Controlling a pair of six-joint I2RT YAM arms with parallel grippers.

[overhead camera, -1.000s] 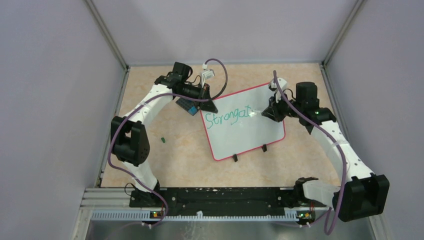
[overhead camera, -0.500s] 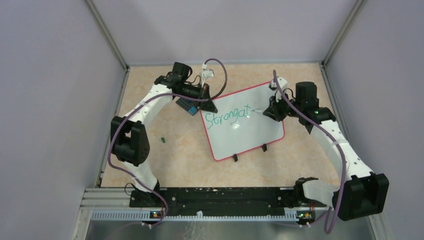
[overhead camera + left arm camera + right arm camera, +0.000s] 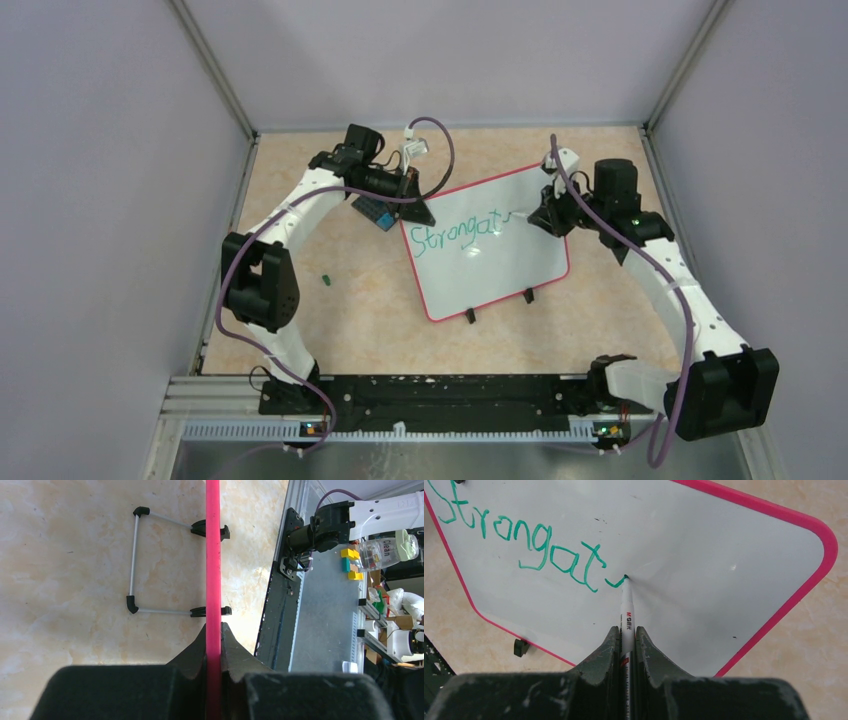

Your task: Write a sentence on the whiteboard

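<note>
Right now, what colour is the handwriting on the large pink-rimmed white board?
Teal-green handwriting; it shows best in the right wrist view.

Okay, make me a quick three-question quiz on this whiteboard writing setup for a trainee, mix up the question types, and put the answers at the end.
1. True or false: the right tool grips a marker whose tip touches the whiteboard.
2. What is the left tool clamped on? A) the whiteboard's edge B) a blue block C) nothing
3. Fill in: the writing on the whiteboard is ___ in colour.

Key: 1 true; 2 A; 3 green.
</note>
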